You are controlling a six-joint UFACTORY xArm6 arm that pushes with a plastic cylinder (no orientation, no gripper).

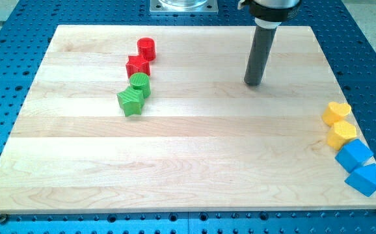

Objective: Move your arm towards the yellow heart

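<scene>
The yellow heart [336,112] lies at the board's right edge, the topmost block of a group there. My tip [254,82] rests on the board in the upper middle-right. It is well to the left of and a little above the yellow heart, touching no block. The dark rod rises straight up from the tip to the view's top.
Just below the heart lie a second yellow block [341,134] and two blue blocks [354,155] [363,179]. At the upper left, a red cylinder [146,48], red star [138,65], green cylinder [140,84] and green star [131,101] form a column. The wooden board [175,162] sits on a blue perforated table.
</scene>
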